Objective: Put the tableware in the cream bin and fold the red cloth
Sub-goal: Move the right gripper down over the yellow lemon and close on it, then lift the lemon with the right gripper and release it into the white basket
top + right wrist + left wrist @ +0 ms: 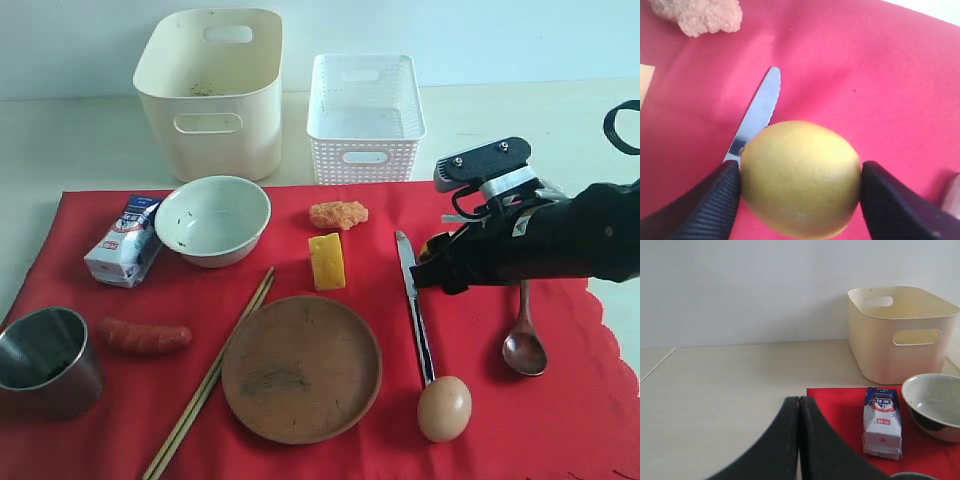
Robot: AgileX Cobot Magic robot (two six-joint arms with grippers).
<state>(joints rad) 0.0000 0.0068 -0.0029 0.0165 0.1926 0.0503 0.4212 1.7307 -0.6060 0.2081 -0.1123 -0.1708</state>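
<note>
**Exterior view:** The red cloth [560, 420] lies flat and unfolded on the desk [60, 140]. It carries all 6 pieces of tableware: bowl [213, 217], cup [45, 360], plate [300, 368], chopsticks [215, 370], knife [412, 300] and spoon [525, 345]. The cream bin [215, 100] stands behind the cloth with no tableware visible in it. The right arm [560, 245] reaches over the knife, hiding most of its load.

**Left wrist view:** The left fingers [782, 440] are pressed together and hold nothing. They sit just off the cloth's corner, judged parked. The bowl is cut off at the edge.

**Right wrist view:** The right fingers [710, 205] clamp a lemon [800, 175] by its sides above the knife blade. This is judged to be clearing food away first. The knife's handle is hidden.
</note>
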